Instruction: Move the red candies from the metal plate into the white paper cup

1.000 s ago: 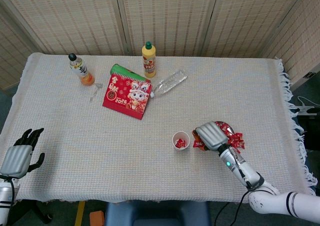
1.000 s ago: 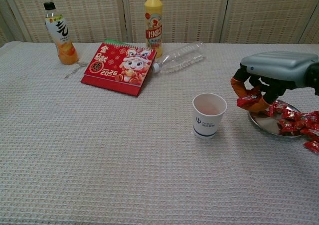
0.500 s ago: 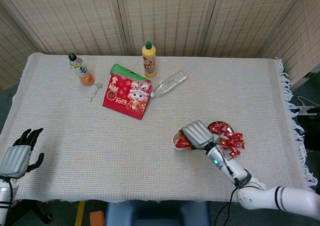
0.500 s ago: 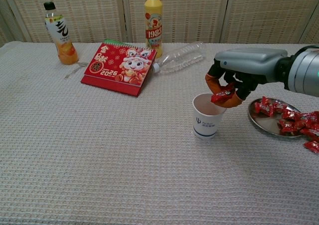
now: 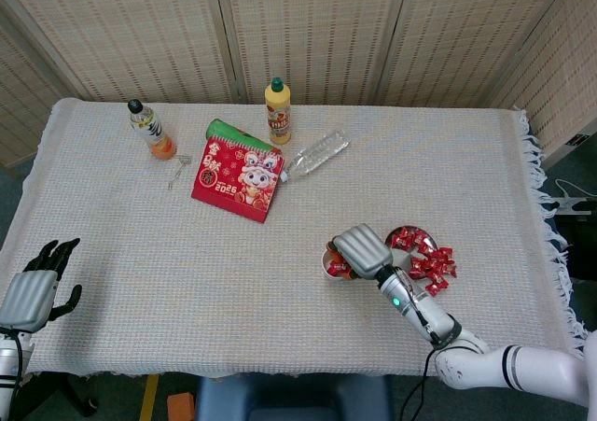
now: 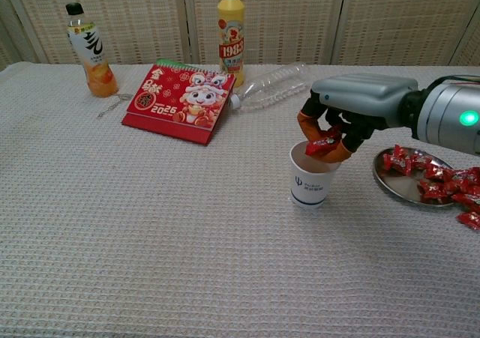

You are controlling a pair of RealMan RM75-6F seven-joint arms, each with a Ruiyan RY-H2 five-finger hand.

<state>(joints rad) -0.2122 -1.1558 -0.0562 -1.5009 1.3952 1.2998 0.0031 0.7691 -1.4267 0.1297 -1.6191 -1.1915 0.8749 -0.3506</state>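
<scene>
Woven cream cloth over the table, reed-screen panels behind it. Off the near left corner the left hand hangs with its fingers spread, holding nothing. Along the far edge there's an orange drink bottle, a paper clip just beside it, then a red calendar lying tilted, a yellow bottle standing upright behind it, and a clear plastic bottle on its side touching the calendar's right corner. Near the middle of the right half sits the white paper cup, upright, and the right hand is right over its rim, fingers curled down pinching one red candy above the opening. The head view shows red inside the cup too, but I can't tell if that's a candy already in there or the held one. Toward the right edge, the metal plate holds a pile of red candies, some spilled off its right side onto the cloth.
</scene>
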